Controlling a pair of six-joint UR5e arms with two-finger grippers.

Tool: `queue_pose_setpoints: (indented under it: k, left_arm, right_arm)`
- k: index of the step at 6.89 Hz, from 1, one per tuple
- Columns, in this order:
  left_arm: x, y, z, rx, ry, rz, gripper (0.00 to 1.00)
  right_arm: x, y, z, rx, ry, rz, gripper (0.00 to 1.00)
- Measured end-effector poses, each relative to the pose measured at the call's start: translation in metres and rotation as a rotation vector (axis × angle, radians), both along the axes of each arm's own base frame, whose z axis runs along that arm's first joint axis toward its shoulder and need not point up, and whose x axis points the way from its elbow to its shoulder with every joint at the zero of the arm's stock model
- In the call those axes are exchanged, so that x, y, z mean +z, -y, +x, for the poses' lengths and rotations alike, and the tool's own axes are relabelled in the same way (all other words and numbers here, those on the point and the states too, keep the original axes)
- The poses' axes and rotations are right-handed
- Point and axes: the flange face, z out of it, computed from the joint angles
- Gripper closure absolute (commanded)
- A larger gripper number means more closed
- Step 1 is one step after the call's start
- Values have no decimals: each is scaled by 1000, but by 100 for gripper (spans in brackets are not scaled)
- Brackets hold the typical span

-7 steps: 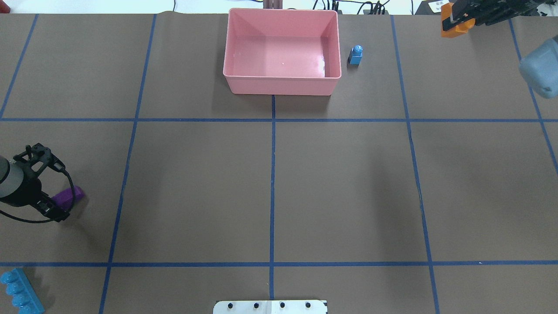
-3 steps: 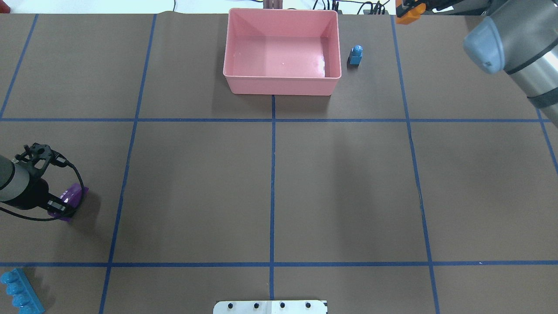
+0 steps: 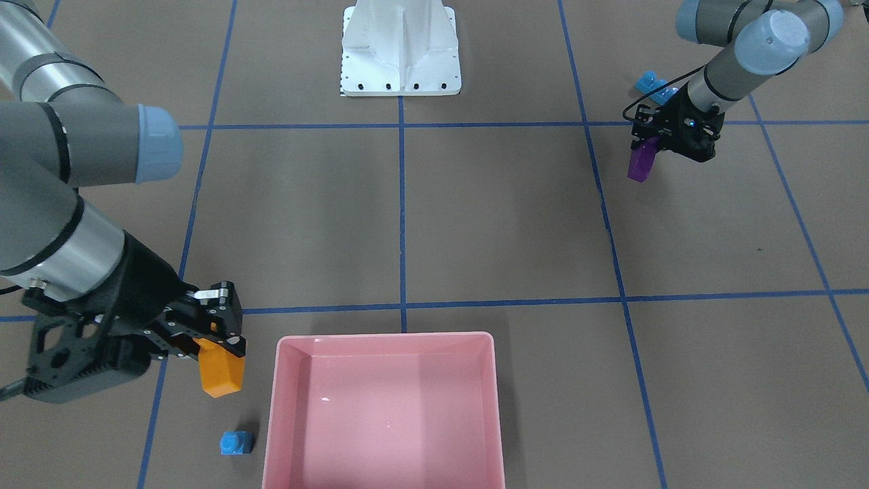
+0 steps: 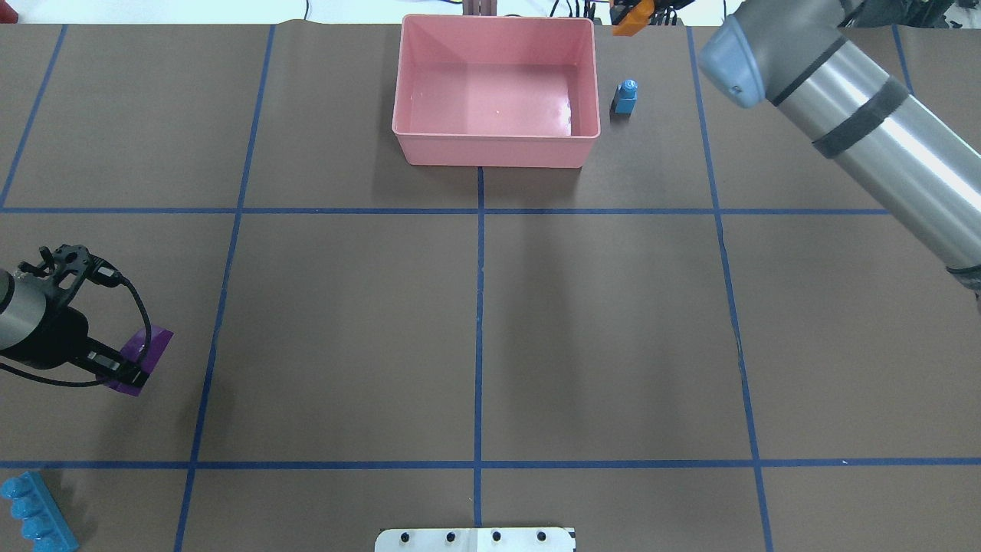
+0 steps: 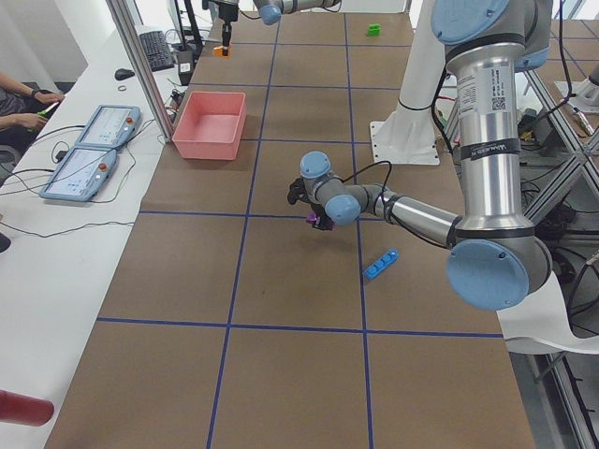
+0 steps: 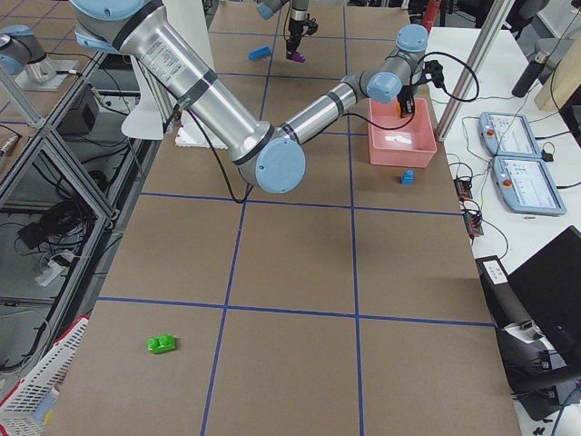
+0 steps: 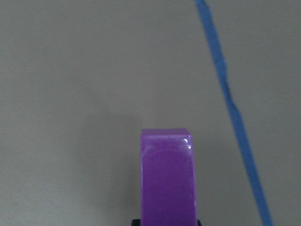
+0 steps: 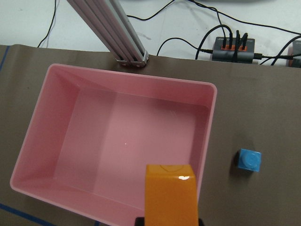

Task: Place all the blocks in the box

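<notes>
My right gripper [image 3: 218,337] is shut on the orange block [image 3: 220,373], held in the air just outside the pink box [image 3: 383,335]; the right wrist view shows that block [image 8: 170,193] over the box's [image 8: 131,76] near rim. The small blue block [image 4: 625,97] stands on the table beside the box [image 4: 497,157]. My left gripper [image 3: 650,140] is shut on the purple block [image 3: 639,161], which hangs above the table at the far left [image 4: 146,349]. The long blue block [image 4: 34,512] lies on the table to the left of my base. The green block [image 6: 162,343] lies far out on my right side.
The white robot base [image 3: 400,47] stands at the table's middle edge. An aluminium post [image 8: 113,33] and a cabled hub [image 8: 233,45] sit just behind the box. Blue tape lines grid the brown table. A person's arms rest by two tablets [image 5: 94,145] on the side desk.
My right arm has swung left along the far edge, carrying the orange block toward the box. The left gripper has tilted and shifted slightly right with the purple block.
</notes>
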Motion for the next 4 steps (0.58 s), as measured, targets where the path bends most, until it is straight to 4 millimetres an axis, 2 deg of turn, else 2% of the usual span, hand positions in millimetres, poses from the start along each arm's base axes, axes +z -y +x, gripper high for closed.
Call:
queue_pose_setpoints:
  k: [1,2,3,4]
  left_arm:
    - [-12,11,-19,-21,-40,-16,100]
    - [-20,25,-37,-49,-74,-31,100]
    - [-29,40,-47,-70,-97,-36,100]
    - [-47,60,-42,-82,-109,-32,100]
  right_arm:
    - [-12,5,-39,-6,-20,22,63]
    - [-14,8,-73,-11,-22,57,3]
    - [-6,12,-94,-7,-11,87,1]
    - [5,19,-106,4,-7,102,1]
